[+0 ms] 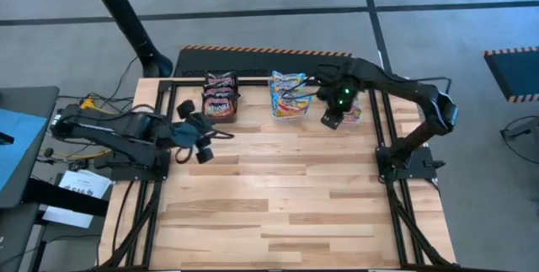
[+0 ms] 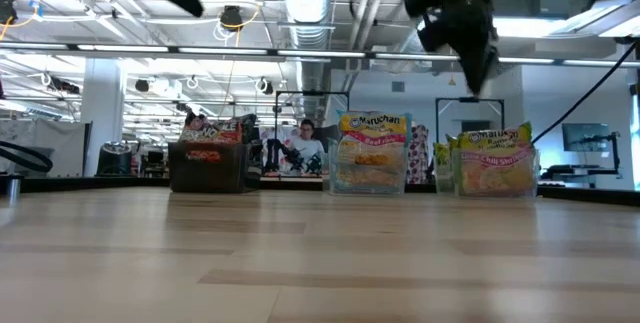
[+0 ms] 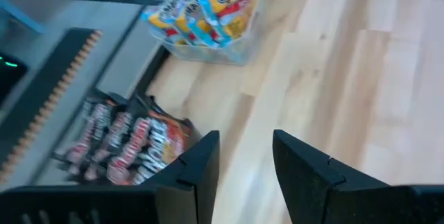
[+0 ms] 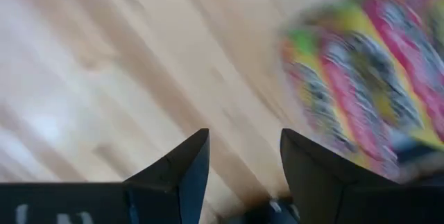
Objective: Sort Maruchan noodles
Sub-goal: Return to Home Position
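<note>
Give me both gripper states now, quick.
Left gripper: open, holding nothing.
Right gripper: open, holding nothing.

Left gripper (image 3: 244, 136), right gripper (image 4: 244, 134), jaws apart.

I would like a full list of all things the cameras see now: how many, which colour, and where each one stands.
table: one, light wood, under everything
black box: one, far edge, leftmost
left clear bin: one, transparent, far edge, middle
right clear bin: one, transparent, far edge, rightmost
dark maroon noodle packs: several, in the black box
blue-edged noodle packs: several, in the left clear bin
green-edged noodle packs: several, in the right clear bin
person: at least one, in the room behind
left gripper: dark, open, empty, near the black box
right gripper: dark, open, empty, above the right clear bin
</note>
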`<act>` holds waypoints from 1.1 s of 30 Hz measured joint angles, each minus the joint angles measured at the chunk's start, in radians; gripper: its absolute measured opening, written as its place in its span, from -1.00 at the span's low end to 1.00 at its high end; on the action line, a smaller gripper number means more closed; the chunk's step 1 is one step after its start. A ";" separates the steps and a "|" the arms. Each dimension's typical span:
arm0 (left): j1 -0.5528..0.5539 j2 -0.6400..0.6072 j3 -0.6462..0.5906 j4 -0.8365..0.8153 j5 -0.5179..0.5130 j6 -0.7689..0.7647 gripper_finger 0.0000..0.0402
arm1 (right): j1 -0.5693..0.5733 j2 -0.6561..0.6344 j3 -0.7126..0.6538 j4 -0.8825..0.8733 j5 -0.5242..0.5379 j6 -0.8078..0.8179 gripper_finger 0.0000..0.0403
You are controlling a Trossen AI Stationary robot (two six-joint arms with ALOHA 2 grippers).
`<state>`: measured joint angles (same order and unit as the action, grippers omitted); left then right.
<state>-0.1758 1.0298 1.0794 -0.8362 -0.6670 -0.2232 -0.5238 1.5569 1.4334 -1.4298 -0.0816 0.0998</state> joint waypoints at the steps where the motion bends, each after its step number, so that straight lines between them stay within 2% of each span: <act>1: 0.000 -0.031 -0.024 0.005 0.018 -0.017 -0.38 | 0.027 -0.022 0.000 0.036 -0.015 0.000 -0.01; 5: -0.007 -0.154 -0.133 0.098 0.109 -0.050 -0.38 | 0.145 -0.120 0.000 0.222 -0.027 0.005 -0.01; 10: -0.007 -0.278 -0.282 0.302 0.303 -0.038 -0.38 | 0.281 -0.225 0.001 0.442 -0.027 -0.026 -0.01; 14: -0.012 -0.352 -0.402 0.471 0.448 -0.007 -0.38 | 0.372 -0.287 0.001 0.540 -0.028 -0.076 -0.01; 20: -0.030 -0.436 -0.564 0.620 0.465 0.007 -0.38 | 0.450 -0.367 -0.031 0.633 -0.027 -0.123 -0.01; 24: -0.047 -0.489 -0.672 0.706 0.464 0.037 -0.38 | 0.455 -0.443 -0.168 0.785 -0.028 -0.127 -0.01; 33: -0.083 -0.606 -0.875 0.923 0.456 0.088 -0.38 | 0.467 -0.593 -0.456 0.991 -0.026 0.020 -0.01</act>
<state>-0.2584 0.4233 0.2049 0.0868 -0.2113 -0.1351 -0.0571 0.9636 0.9772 -0.4386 -0.1080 0.1197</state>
